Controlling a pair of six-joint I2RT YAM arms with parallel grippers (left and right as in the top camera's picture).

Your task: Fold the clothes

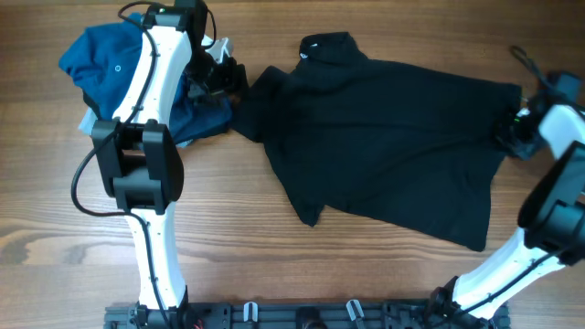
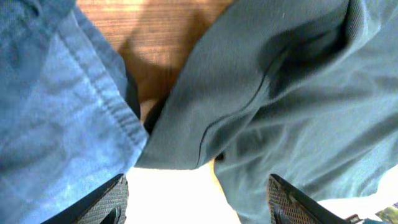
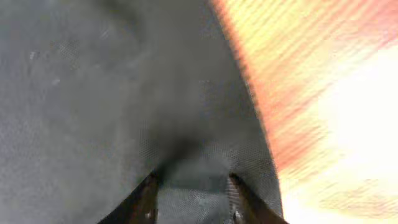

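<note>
A wood-grain table (image 1: 366, 274) fills the overhead view, with both white arms rising from its near edge. A black shirt (image 1: 384, 137) lies spread flat across the middle and right. Its long axis runs from far left to near right, and a collar-like fold sits at its far edge. One sleeve points left and another toward the near side. At the shirt's right edge, the right hand (image 1: 514, 128) is opening over the black cloth, its tips apart, as its wrist view shows. That view is blurred at the table side. At the far left, the left hand (image 1: 218, 78) hovers over the left sleeve, released, its fingers (image 2: 112, 202) spread wide. Behind that arm sits a heap of a teal-blue garment (image 1: 101, 55) and darker blue cloth (image 1: 203, 114), partly hidden. A pale dot on the teal is too small to read.
</note>
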